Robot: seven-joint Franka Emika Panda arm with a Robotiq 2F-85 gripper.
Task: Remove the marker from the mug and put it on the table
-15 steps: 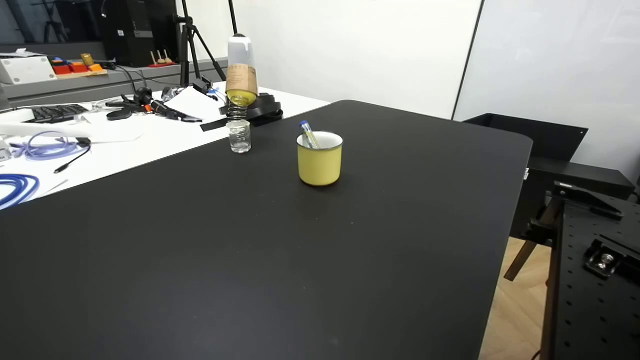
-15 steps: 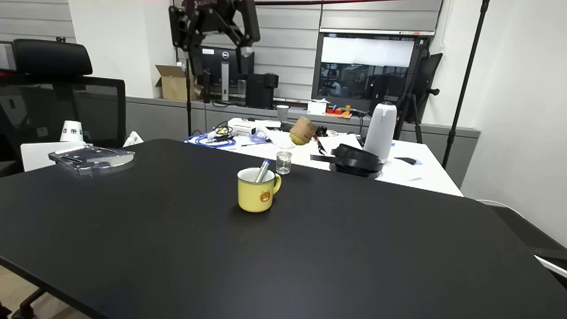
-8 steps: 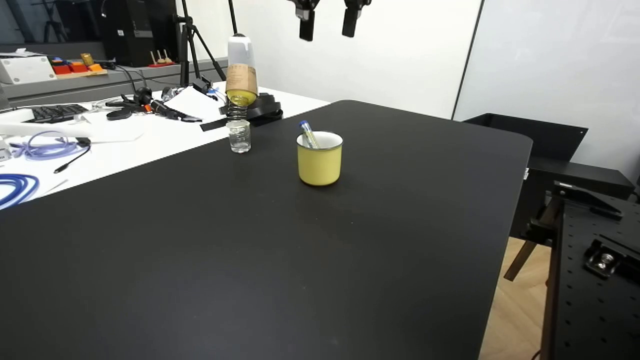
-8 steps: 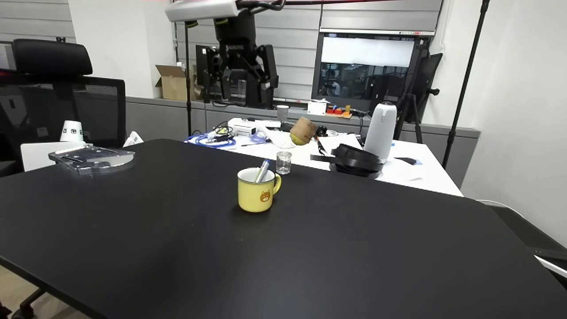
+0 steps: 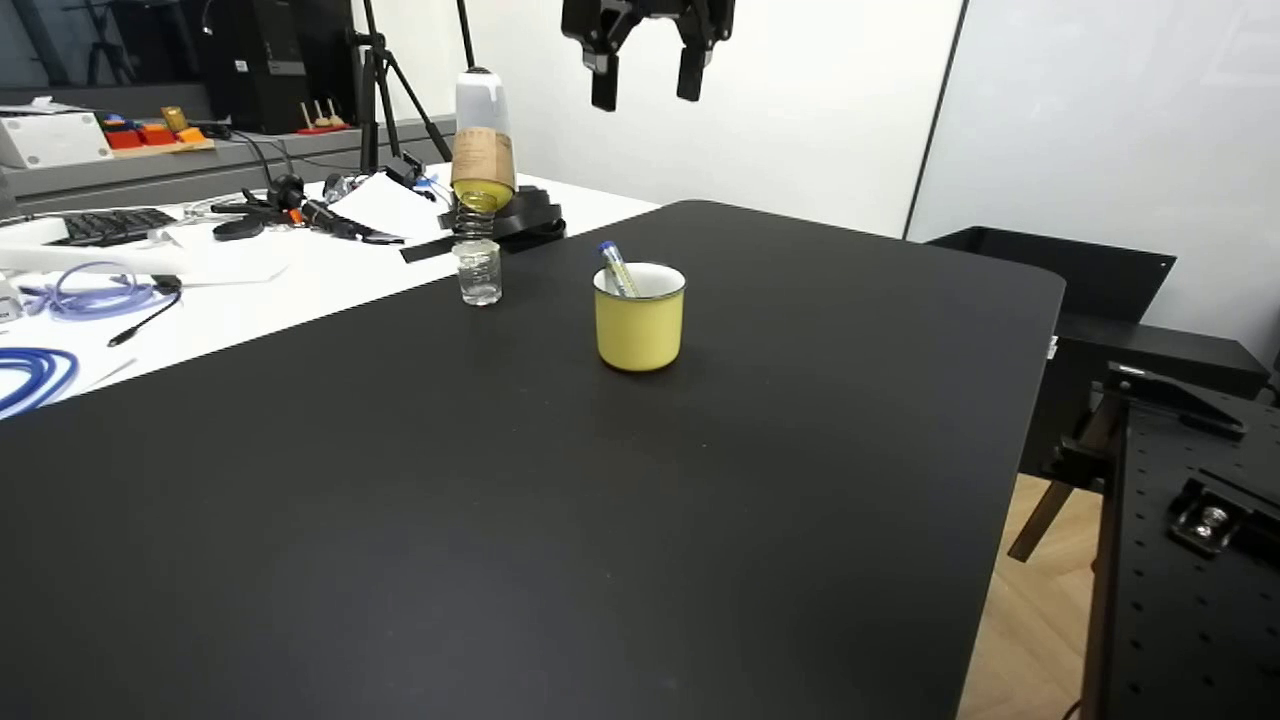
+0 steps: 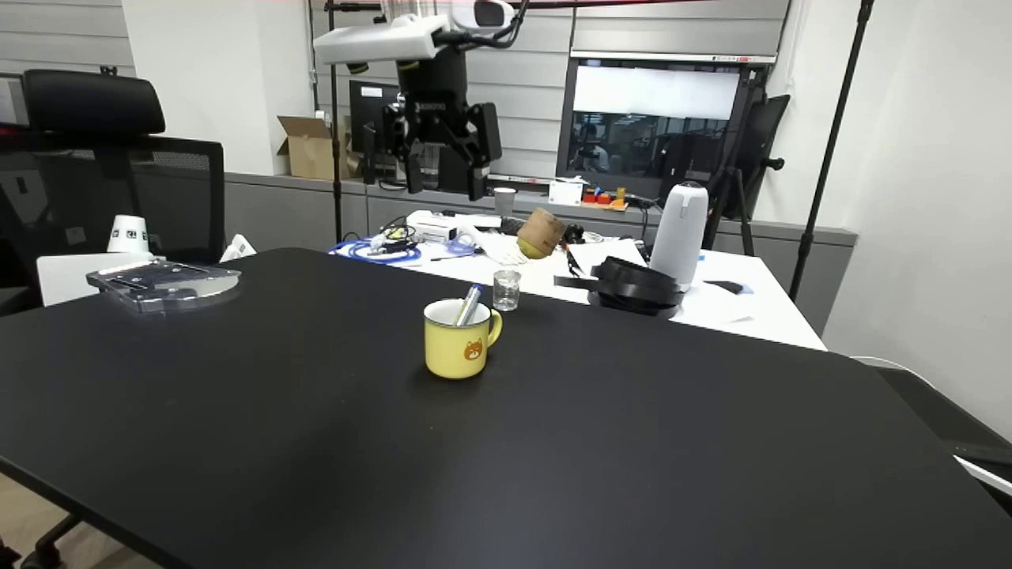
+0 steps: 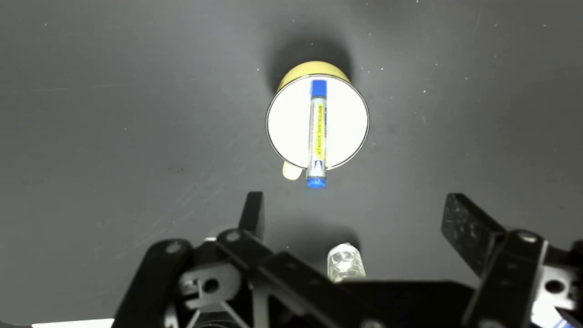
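The yellow mug [image 5: 640,335] stands upright on the black table [image 5: 500,540]. It also shows in another exterior view [image 6: 452,354] and in the wrist view [image 7: 314,68]. The marker [image 5: 620,272] leans inside the mug, its blue end sticking out above the rim [image 6: 468,306]. In the wrist view the marker [image 7: 318,132] lies across the mug's mouth from above, its near blue end past the rim beside the handle. My gripper [image 5: 646,92] is open and empty, high above the table. It points down in both exterior views [image 6: 445,183] and its fingers spread wide in the wrist view [image 7: 355,205].
A small clear glass jar [image 6: 506,291] stands near the mug; it also shows between my fingers in the wrist view [image 7: 345,266]. A clear flat part [image 6: 162,284] lies at the table's far left. A white cluttered desk [image 5: 330,290] adjoins the table.
My gripper has come into an exterior view from above and moved lower. In another exterior view it has shifted right and down. The mug and marker have not moved.
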